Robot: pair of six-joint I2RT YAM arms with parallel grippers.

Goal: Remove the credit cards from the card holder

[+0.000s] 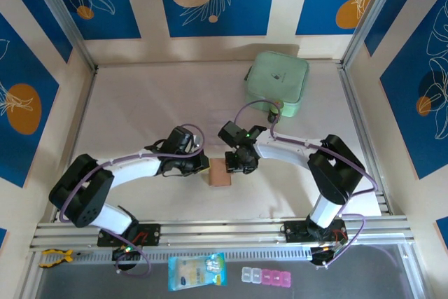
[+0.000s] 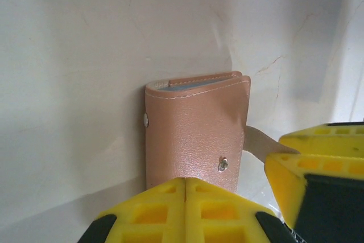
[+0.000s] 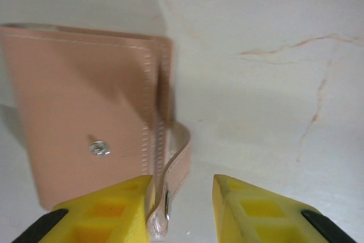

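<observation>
The salmon-tan card holder lies folded shut on the table between my two grippers. My left gripper is shut, its yellow fingertips pressed together over the holder's near edge, not around it. My right gripper is open at the holder's right side. The unsnapped tab curls between its fingers, lying against the left fingertip, and the right one stands clear of it. The credit cards are hidden inside; a thin blue-grey sliver shows at the holder's far edge.
A mint-green zip pouch sits at the back right of the table. Metal frame rails run along the near edge. Below them lie a blue packet, a pill box and a yellow clip.
</observation>
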